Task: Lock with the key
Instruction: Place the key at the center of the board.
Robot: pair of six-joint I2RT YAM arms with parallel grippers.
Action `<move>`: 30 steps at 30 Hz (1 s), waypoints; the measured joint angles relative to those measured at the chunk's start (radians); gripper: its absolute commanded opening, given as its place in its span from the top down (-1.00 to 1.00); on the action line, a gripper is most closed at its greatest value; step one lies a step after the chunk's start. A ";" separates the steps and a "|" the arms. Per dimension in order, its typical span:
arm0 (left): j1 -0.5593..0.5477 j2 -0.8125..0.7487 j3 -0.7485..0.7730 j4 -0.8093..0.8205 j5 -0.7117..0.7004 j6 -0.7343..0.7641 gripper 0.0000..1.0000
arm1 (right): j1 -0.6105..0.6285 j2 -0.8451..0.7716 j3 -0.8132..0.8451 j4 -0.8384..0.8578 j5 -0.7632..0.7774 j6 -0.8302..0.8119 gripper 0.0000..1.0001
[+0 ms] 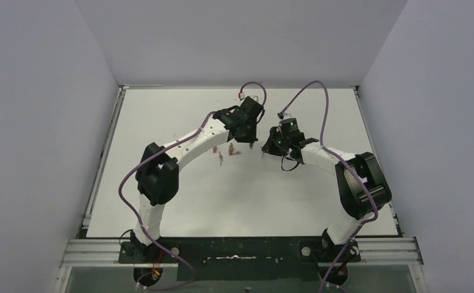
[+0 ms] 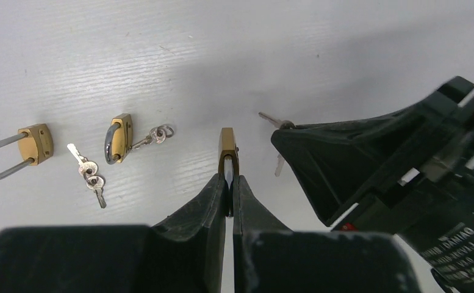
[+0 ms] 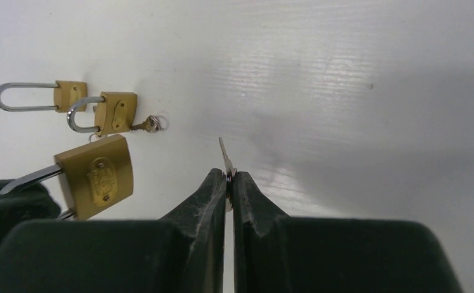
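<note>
Right wrist: stiff, slippery silver key (image 3: 223, 154), bow pinched in right jaws; heavy brass padlock (image 3: 97, 177), shackle pinched in left jaws.

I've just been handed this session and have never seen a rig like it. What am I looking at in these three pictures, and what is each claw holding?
These are two white-and-black robot arms bolted to a white table, each ending in a two-finger claw. The wide picture looks down from above. The other two come from a camera on each wrist.

The left gripper is shut on the steel shackle of a brass padlock. The right gripper is shut on a small silver key.

Lying on the table are a long-shackled brass padlock, a brass padlock with a key in it, and a loose pair of keys.
</note>
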 measured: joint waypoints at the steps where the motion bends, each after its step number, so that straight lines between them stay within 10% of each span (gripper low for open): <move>1: 0.006 0.005 -0.008 0.007 0.004 -0.008 1.00 | -0.004 0.005 -0.010 0.037 -0.006 0.014 1.00; 30: 0.032 0.095 -0.061 0.076 0.043 -0.089 1.00 | -0.066 0.085 -0.142 0.377 -0.134 0.116 0.52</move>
